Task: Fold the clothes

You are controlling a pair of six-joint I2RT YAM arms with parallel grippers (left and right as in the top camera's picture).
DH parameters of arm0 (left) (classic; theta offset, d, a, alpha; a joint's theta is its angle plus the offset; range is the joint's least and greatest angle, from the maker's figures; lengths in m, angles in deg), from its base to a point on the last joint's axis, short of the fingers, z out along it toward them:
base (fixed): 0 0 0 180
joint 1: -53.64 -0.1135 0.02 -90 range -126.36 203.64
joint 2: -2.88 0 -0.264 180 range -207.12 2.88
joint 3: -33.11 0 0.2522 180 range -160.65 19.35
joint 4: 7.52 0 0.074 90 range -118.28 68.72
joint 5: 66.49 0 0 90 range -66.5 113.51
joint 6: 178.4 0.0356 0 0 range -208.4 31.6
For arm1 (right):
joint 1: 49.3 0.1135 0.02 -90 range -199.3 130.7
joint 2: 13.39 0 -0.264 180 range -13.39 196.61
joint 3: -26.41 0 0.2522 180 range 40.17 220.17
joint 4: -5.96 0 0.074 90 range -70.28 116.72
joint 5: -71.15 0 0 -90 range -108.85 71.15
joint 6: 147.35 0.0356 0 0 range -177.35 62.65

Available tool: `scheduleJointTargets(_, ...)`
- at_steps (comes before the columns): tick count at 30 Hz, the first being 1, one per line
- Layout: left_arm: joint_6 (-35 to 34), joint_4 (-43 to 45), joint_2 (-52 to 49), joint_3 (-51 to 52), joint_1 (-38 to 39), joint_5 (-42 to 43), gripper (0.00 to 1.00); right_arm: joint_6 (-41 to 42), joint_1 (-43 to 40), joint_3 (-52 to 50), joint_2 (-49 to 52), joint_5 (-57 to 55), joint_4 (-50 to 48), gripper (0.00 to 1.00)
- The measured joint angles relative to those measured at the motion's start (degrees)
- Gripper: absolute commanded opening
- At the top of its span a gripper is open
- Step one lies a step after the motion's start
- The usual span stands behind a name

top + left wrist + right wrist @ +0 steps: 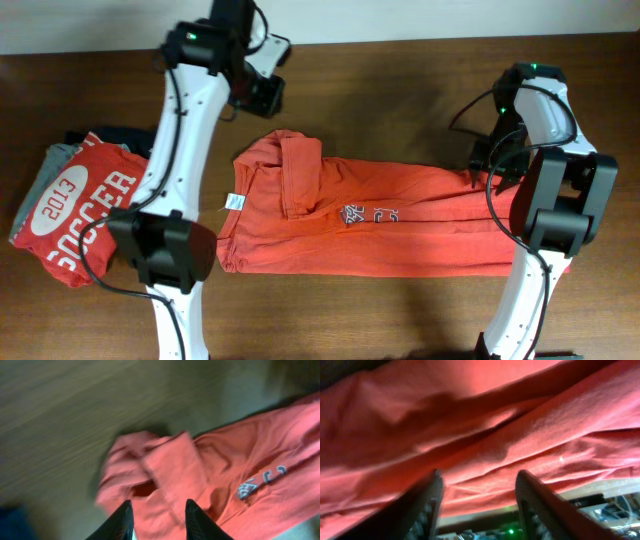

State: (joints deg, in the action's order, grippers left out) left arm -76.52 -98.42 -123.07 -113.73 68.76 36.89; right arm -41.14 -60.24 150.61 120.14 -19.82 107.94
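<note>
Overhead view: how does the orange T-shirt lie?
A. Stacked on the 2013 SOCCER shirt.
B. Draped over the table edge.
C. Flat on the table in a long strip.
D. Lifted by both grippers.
C: the orange T-shirt lies flat in a long strip on the table, apart from the 2013 SOCCER shirt.

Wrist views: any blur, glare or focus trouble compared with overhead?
Left wrist: motion blur, table grain smeared, orange-red T-shirt soft-edged. Right wrist: the T-shirt fills the frame at close range, soft, with a bright patch on one fold. Overhead: sharp and evenly lit, chest print still too small to read.
</note>
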Motion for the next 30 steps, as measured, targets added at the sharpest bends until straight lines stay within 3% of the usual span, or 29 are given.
scheduleJointTargets(9,3.6,16.0,-0.3,23.4,3.4,6.6,0.29,2.6,-0.2,-0.6,0.0,-5.7,3.6,0.42)
scheduleJointTargets(13,4.3,22.1,-0.3,29.6,4.1,7.7,0.29,3.3,-0.2,-0.6,0.0,-8.4,2.4,0.33)
scheduleJointTargets(15,4.7,24.5,-0.3,31.4,4.1,7.8,0.29,3.6,-0.2,-0.6,0.0,-8.7,1.5,0.36)
scheduleJointTargets(16,4.7,26.0,-0.3,32.3,4.1,7.9,0.29,4.1,-0.2,-0.6,0.0,-8.7,1.3,0.49)
scheduleJointTargets(18,4.9,28.3,-0.3,34.3,4.1,7.9,0.29,4.6,-0.2,-0.7,0.0,-8.5,0.8,0.55)
scheduleJointTargets(27,5.1,31.6,-0.3,39.5,4.1,6.6,0.29,8.6,-0.2,-1.0,0.0,-8.4,-0.5,0.56)
scheduleJointTargets(30,5.1,31.8,-0.3,39.6,4.1,6.4,0.29,9.6,-0.2,-2.6,-0.1,-8.4,-1.9,0.49)
